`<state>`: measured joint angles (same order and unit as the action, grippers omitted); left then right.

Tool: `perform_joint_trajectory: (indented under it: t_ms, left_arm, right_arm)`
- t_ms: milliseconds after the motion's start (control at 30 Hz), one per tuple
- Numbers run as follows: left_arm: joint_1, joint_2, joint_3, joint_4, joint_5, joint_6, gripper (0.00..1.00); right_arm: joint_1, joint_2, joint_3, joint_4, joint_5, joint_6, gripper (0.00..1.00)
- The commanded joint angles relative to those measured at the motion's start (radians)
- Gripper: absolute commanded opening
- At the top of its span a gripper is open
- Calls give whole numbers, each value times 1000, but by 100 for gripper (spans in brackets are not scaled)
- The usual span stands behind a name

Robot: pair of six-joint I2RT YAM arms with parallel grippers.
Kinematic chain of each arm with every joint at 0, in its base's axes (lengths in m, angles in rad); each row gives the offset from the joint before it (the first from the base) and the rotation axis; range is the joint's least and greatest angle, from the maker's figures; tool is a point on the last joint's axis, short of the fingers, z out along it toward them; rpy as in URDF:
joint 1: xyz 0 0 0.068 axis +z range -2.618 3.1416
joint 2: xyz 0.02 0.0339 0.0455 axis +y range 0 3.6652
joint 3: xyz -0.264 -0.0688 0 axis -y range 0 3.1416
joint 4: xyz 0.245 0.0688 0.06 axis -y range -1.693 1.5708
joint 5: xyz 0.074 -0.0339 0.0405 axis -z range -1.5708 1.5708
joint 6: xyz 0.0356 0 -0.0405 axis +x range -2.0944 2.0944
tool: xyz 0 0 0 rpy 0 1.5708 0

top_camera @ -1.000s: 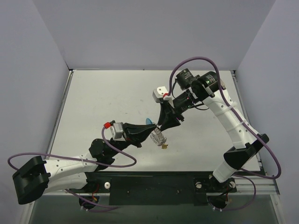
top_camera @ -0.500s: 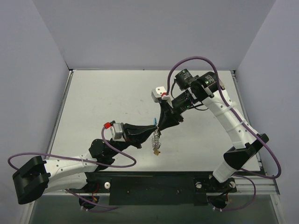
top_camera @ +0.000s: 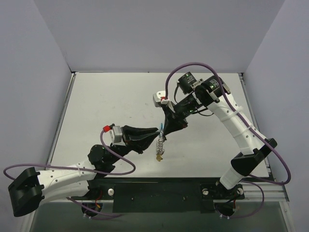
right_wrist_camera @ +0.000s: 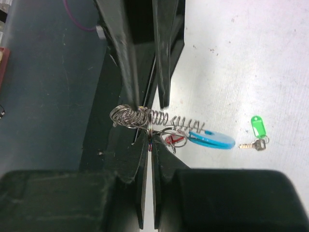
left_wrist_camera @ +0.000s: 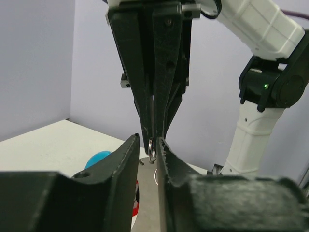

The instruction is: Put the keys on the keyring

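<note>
Your top external camera sits high behind the arm bases and looks down over the whole table (top_camera: 96, 96). The left wrist view runs low and close along the left gripper (left_wrist_camera: 148, 141), facing the right gripper (left_wrist_camera: 154, 135). The right wrist view looks past its own fingers (right_wrist_camera: 137, 159), seemingly steeply downward. All three views share the keyring (right_wrist_camera: 145, 117) where the fingertips meet.

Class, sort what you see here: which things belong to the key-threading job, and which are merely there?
Belong to the job:
the keyring, pinched by the right gripper
the left gripper, at its coil
the green-tagged key, lying on the table

Merely there:
the purple cables
the grey walls
</note>
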<state>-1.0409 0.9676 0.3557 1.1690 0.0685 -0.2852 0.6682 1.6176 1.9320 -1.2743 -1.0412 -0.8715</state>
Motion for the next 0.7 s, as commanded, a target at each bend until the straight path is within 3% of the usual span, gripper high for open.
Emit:
perform_joint_trajectory:
  t_ms: [0, 100, 133, 333, 467, 667]
  left_arm:
    - [1, -143, 25, -165, -59, -25, 37]
    - [2, -207, 72, -391, -49, -2, 46]
    - [5, -230, 110, -511, -35, 18, 47]
    - [27, -210, 281, -877, 60, 54, 52]
    - [45, -136, 370, -962, 105, 38, 52]
    - [56, -63, 382, -892, 163, 24, 49]
  right_arm:
    - [11, -16, -1, -28, 62, 31, 0]
    - [34, -22, -4, -54, 136, -4, 0]
    - [39, -21, -2, -65, 150, -12, 0]
    - [67, -9, 18, -123, 222, -67, 0]
    - [79, -5, 19, -134, 234, -72, 0]
    - [82, -7, 15, -142, 228, -72, 0]
